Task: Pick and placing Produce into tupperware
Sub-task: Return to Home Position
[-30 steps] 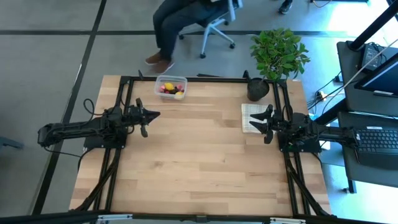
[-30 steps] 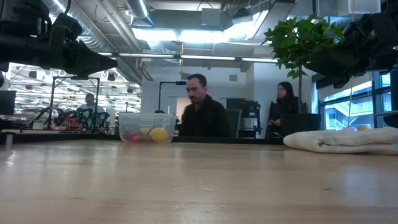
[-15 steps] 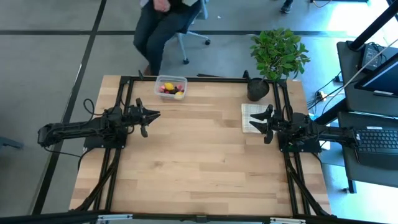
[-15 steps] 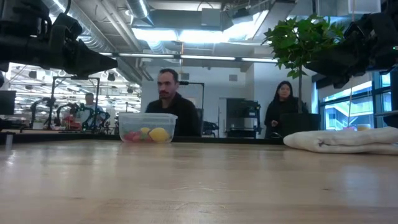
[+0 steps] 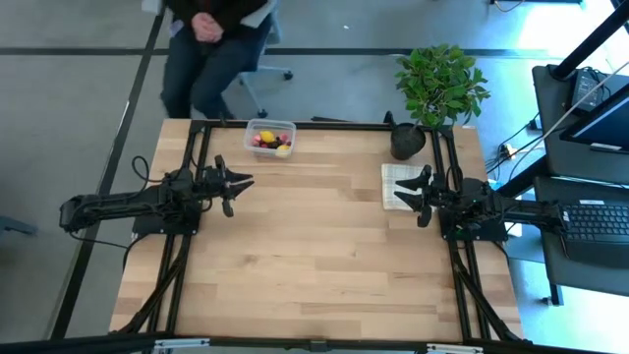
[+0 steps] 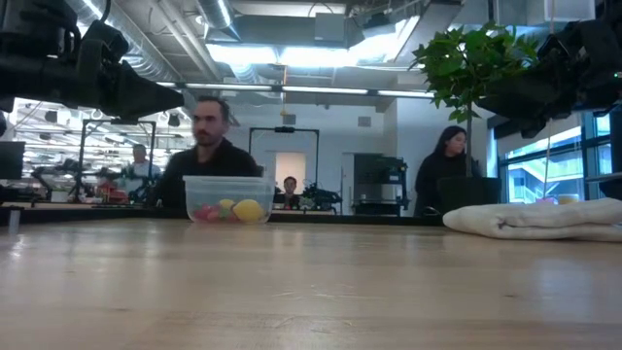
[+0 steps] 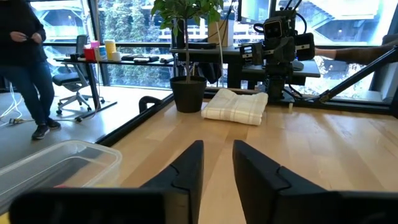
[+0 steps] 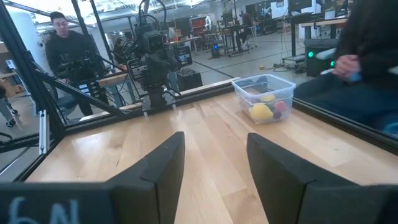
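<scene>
Tupperware (image 5: 270,138) sits at the far edge of the desk (image 5: 314,265), on the left arm's side, upright, lid off. Produce (image 5: 267,139) is inside it: yellow, red and pink pieces are visible, no loose pieces seen on the desk. Left end effector (image 5: 246,181) hangs above the desk near its left frame, fingers a narrow gap apart, holding nothing, well apart from the tub. Right end effector (image 5: 401,195) hangs over the white checked cloth (image 5: 391,177), fingers spread, empty. Black plant pot (image 5: 407,141) stands just beyond the cloth. A person (image 5: 211,39) is past the far edge, close to the tub.
</scene>
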You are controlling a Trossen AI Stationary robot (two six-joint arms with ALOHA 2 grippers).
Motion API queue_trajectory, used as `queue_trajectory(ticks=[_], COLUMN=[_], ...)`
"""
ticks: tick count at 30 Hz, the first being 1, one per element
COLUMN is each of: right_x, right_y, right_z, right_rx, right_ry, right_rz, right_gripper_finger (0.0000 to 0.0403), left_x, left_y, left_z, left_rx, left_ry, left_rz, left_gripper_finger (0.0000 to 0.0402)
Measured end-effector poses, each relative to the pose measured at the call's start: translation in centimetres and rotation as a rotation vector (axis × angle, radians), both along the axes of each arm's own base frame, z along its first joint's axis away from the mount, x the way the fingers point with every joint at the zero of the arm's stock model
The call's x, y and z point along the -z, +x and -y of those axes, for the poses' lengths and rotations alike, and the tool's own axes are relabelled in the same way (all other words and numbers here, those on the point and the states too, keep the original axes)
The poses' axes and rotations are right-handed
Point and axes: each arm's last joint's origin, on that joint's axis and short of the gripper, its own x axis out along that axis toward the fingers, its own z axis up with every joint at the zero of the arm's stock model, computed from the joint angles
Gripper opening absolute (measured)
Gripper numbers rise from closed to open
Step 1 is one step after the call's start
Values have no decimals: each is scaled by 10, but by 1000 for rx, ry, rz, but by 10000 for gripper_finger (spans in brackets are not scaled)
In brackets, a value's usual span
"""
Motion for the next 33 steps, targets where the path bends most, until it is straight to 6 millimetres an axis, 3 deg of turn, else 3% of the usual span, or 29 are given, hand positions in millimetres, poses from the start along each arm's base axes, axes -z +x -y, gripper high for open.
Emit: queue_trajectory(ticks=[33], right_x=[0], right_y=[0], right_z=[0], right_rx=[0], right_ry=[1], right_rz=[0], right_gripper_finger=[177], left_x=[0], left_y=[0], left_z=[0], left_rx=[0], left_ry=[0], left_rz=[0], left_gripper_finger=[124])
